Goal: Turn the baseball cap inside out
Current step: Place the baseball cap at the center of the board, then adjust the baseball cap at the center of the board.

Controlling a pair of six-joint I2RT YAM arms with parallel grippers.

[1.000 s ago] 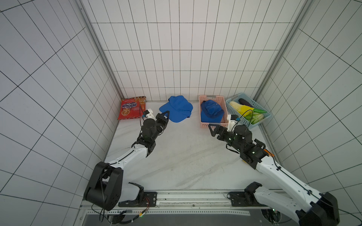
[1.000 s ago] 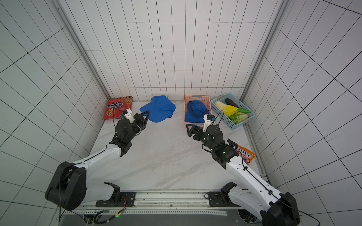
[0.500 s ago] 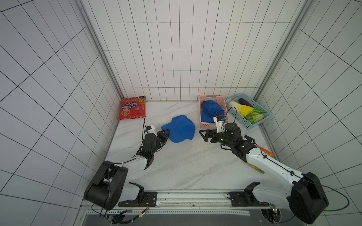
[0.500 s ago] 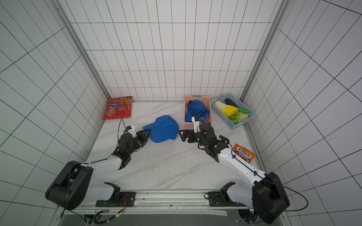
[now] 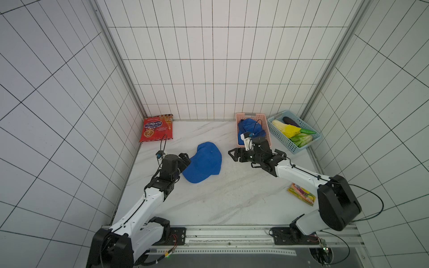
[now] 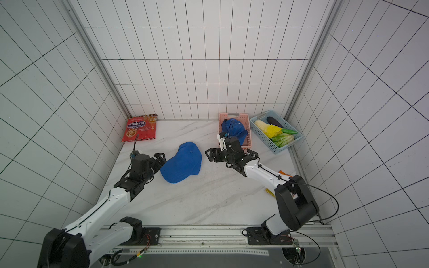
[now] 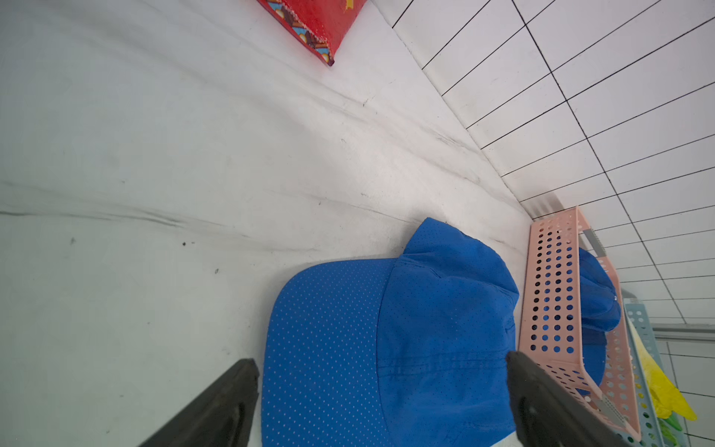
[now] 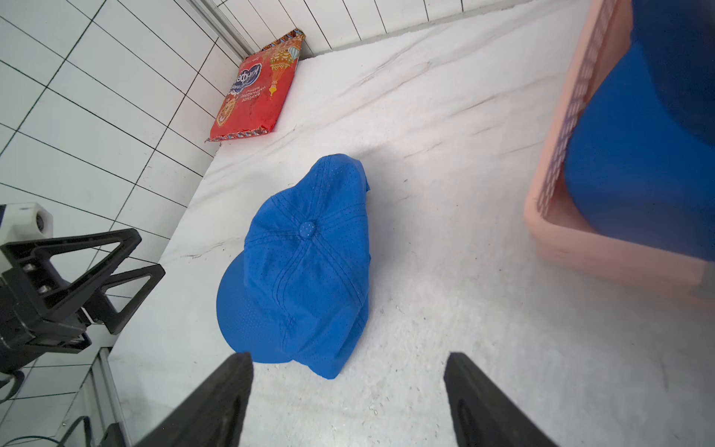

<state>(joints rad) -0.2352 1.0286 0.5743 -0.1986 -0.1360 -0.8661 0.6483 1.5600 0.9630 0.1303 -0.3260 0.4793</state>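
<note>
In both top views the blue baseball cap is seen lying crown up on the marble counter, left of centre, with its brim turned toward the near side. The left jaws are placed at the cap's left edge, and the right jaws are held to its right, apart from it. A pink basket holding another blue cap is set at the far right, a blue basket of vegetables stands beside it, and a red snack bag lies in the far-left corner. In the left wrist view the left jaws are shown spread wide, with the cap between them and not pinched. In the right wrist view the right jaws are shown spread with nothing between them, and the cap lies beyond them.
</note>
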